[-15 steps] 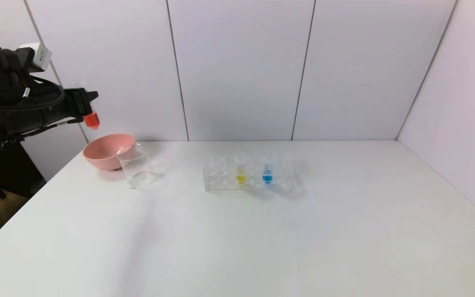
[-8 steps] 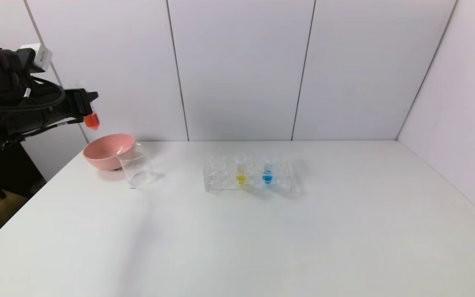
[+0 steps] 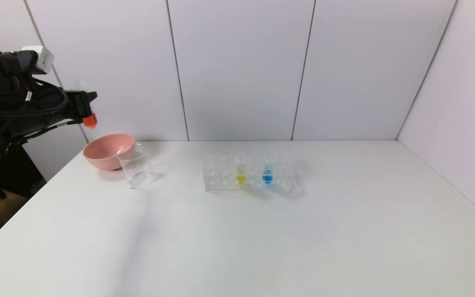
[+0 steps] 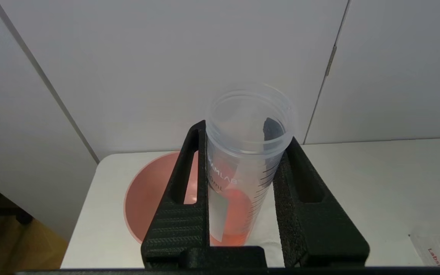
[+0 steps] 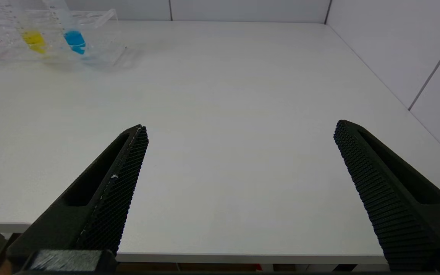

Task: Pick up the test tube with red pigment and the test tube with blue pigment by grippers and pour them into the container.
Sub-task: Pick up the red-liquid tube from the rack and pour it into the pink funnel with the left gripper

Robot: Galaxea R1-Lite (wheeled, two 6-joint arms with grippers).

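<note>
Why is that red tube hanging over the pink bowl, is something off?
Slightly. The left hand holds the red tube above the pink bowl, not above the glass beaker beside it. Nothing looks spilled; the blue tube stands upright in its rack.

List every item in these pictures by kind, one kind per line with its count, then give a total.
Test tubes: 3, red held in the left gripper, yellow and blue in the rack
Tube rack: 1
Beaker: 1
Pink bowl: 1
Total: 6
</note>
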